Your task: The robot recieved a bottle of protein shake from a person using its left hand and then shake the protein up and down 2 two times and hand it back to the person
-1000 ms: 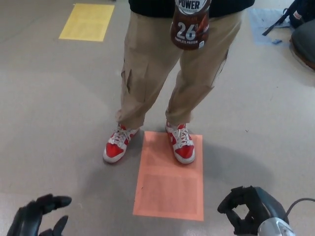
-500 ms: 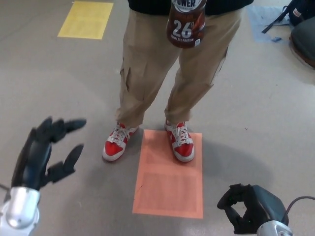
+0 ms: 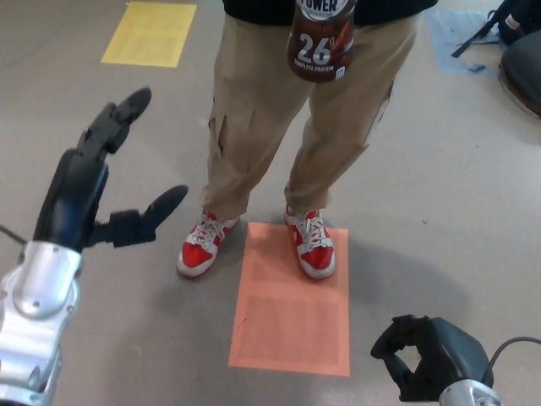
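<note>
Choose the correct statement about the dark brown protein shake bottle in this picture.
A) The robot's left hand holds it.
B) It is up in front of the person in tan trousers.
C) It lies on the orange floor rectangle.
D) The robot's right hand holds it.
B: the dark brown protein shake bottle is at the top of the view before the person in tan trousers, while the left hand is open and empty.

A lab or workshop floor — grey vinyl (image 3: 101, 304) marked with coloured rectangles (image 3: 292, 300).

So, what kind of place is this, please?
Probably an indoor lab or test space: a smooth grey floor marked with an orange rectangle and a yellow rectangle, like position markers.
</note>
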`<state>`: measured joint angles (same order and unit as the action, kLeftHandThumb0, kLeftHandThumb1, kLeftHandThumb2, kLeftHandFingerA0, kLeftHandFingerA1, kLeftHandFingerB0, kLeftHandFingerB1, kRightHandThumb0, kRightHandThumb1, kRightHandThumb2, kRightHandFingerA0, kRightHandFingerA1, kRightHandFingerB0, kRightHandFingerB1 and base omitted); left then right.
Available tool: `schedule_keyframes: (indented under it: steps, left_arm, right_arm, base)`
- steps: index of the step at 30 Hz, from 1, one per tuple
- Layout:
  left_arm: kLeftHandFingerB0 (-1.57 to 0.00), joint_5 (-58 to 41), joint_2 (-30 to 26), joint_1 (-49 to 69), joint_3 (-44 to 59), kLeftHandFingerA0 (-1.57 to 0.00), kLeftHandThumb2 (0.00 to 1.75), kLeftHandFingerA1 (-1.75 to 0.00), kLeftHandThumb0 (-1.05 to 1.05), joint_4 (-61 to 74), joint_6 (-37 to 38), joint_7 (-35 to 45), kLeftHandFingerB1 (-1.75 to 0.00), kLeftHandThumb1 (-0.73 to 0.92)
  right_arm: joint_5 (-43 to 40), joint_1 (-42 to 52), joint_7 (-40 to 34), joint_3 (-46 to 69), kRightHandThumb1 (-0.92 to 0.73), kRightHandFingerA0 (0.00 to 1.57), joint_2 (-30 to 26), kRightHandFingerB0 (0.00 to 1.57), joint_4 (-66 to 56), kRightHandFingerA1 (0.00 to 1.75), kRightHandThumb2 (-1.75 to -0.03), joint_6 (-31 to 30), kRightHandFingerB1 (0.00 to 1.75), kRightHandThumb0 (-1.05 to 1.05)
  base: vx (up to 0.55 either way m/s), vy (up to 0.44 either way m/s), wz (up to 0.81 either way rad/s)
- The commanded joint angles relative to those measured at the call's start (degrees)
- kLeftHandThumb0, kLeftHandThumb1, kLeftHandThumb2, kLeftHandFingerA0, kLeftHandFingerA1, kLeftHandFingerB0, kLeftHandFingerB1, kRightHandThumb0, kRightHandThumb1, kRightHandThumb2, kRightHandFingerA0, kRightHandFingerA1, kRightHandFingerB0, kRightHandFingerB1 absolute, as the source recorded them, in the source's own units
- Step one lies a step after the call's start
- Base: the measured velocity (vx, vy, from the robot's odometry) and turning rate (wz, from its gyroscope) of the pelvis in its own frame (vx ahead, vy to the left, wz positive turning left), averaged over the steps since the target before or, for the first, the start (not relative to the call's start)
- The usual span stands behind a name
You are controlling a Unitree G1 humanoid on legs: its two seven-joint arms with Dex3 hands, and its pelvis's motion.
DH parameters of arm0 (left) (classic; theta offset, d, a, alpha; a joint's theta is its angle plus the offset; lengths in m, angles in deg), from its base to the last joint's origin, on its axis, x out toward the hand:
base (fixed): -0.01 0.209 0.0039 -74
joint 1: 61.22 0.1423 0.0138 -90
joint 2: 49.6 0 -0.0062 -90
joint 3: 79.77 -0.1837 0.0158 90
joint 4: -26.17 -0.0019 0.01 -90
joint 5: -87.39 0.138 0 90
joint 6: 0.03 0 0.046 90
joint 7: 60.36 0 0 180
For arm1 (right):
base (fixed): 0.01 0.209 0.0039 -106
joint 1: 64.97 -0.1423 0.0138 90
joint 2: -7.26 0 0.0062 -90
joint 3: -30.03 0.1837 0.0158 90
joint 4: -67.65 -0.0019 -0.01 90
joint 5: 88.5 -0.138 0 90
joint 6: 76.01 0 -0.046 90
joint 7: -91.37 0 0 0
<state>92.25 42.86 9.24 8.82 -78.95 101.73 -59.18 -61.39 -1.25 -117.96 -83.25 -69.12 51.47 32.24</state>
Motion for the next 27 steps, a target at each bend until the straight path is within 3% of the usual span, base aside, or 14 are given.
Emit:
schedule_keyframes:
  steps: [1, 5, 9, 12, 13, 14, 16, 17, 20, 21, 23, 24, 26, 27]
  left_arm:
    - [-0.03, -20.4, -4.4, -15.1, 1.5, -0.04, 0.84, -0.31, -0.72, 7.9, -46.6, 19.1, -0.14, 0.45]
    - [0.00, -22.0, -3.7, -20.0, 2.6, -0.01, 0.83, -0.30, -0.69, 5.2, -51.3, 19.6, -0.13, 0.43]
    - [0.00, -22.8, -2.9, -26.1, 2.9, -0.01, 0.82, -0.30, -0.71, 1.8, -56.5, 20.2, -0.08, 0.44]
    - [0.00, -23.7, -1.5, -30.0, 3.7, -0.01, 0.81, -0.27, -0.71, -0.9, -59.7, 19.9, -0.06, 0.44]
    - [0.00, -23.7, -1.3, -30.8, 3.7, -0.05, 0.78, -0.26, -0.73, -1.4, -60.5, 19.9, -0.05, 0.44]
    - [0.00, -23.6, -1.0, -32.1, 3.5, -0.01, 0.58, -0.27, -0.71, -2.1, -61.6, 20.1, -0.06, 0.55]
    - [0.00, -23.5, -0.5, -33.6, 3.1, -0.01, 0.57, -0.27, -0.73, -3.0, -62.8, 20.4, -0.04, 0.56]
    - [0.00, -23.5, -0.3, -34.3, 2.9, -0.01, 0.83, -0.24, -0.73, -3.4, -63.3, 20.6, -0.08, 0.45]
    - [0.00, -23.5, 1.1, -35.0, 2.6, -0.01, 0.83, -0.23, -0.75, -3.7, -63.6, 20.2, -0.03, 0.47]
    - [0.00, -23.6, 1.6, -35.0, 2.4, -0.01, 0.83, -0.22, -0.76, -3.5, -63.7, 19.9, -0.03, 0.47]
    - [0.00, -23.6, 2.2, -35.7, 2.3, -0.01, 0.83, -0.23, -0.74, -3.6, -64.9, 19.4, -0.05, 0.46]
    - [0.00, -23.3, 2.5, -36.2, 2.0, -0.01, 0.83, -0.23, -0.75, -4.0, -64.9, 19.6, -0.04, 0.47]
    - [0.00, -23.2, 3.6, -36.9, 1.8, -0.05, 0.75, -0.24, -0.74, -4.9, -64.7, 19.5, 0.00, 0.45]
    - [0.00, -22.9, 3.9, -37.4, 1.5, -0.01, 0.59, -0.28, -0.72, -5.2, -65.0, 19.6, -0.05, 0.56]
  right_arm:
    - [1.9, 2.1, -4.1, -0.6, -0.54, 1.01, -0.9, 0.89, 1.6, 1.03, -1.14, 3.5, 0.82, -0.52]
    - [2.0, 1.9, -4.3, -0.7, -0.58, 1.01, -0.9, 0.94, 1.5, 1.05, -1.07, 3.6, 0.73, -0.50]
    - [1.8, 1.8, -3.9, -0.5, -0.52, 1.02, -0.8, 0.90, 1.5, 1.04, -1.13, 3.3, 0.81, -0.47]
    - [1.2, 1.6, -3.3, 0.1, -0.56, 0.98, -0.6, 0.95, 1.5, 0.98, -1.04, 2.7, 0.69, -0.47]
    - [1.2, 1.6, -3.4, 0.1, -0.56, 0.98, -0.6, 0.95, 1.5, 0.98, -1.04, 2.8, 0.69, -0.48]
    - [1.5, 1.7, -3.8, -0.1, -0.55, 1.00, -0.8, 0.95, 1.5, 0.98, -1.03, 3.1, 0.70, -0.48]
    - [2.0, 1.9, -4.3, -0.5, -0.51, 1.02, -1.0, 0.90, 1.5, 1.04, -1.10, 3.5, 0.81, -0.50]
    - [2.1, 1.9, -4.4, -0.6, -0.51, 1.04, -1.0, 0.90, 1.5, 1.07, -1.10, 3.6, 0.80, -0.51]
    - [2.7, 2.0, -5.1, -1.0, -0.50, 1.05, -1.0, 0.90, 1.5, 1.11, -1.09, 3.3, 0.82, -0.51]
    - [2.8, 2.0, -4.9, -1.0, -0.56, 1.01, -1.1, 0.94, 1.5, 1.08, -0.98, 3.2, 0.73, -0.50]
    - [2.6, 1.9, -4.6, -0.9, -0.57, 1.01, -1.1, 0.94, 1.5, 1.07, -0.99, 3.1, 0.72, -0.50]
    - [2.2, 1.8, -4.1, -0.5, -0.51, 1.01, -1.0, 0.90, 1.5, 1.06, -1.10, 3.1, 0.82, -0.50]
    - [2.2, 1.6, -3.9, -0.5, -0.52, 1.01, -0.9, 0.90, 1.5, 1.07, -1.13, 2.9, 0.82, -0.50]
    - [2.3, 1.6, -4.0, -0.5, -0.57, 0.99, -0.9, 0.94, 1.5, 1.09, -1.05, 3.0, 0.73, -0.50]
  base:
    - [0.00, 0.000, 0.00]
    - [0.00, 0.000, 0.00]
    - [0.00, 0.000, 0.00]
    - [0.00, 0.000, 0.00]
    - [0.00, 0.000, 0.00]
    - [0.00, 0.000, 0.00]
    - [0.00, 0.000, 0.00]
    - [0.00, 0.000, 0.00]
    - [0.00, 0.000, 0.00]
    - [0.00, 0.000, 0.00]
    - [0.00, 0.000, 0.00]
    - [0.00, 0.000, 0.00]
    - [0.00, 0.000, 0.00]
    - [0.00, 0.000, 0.00]
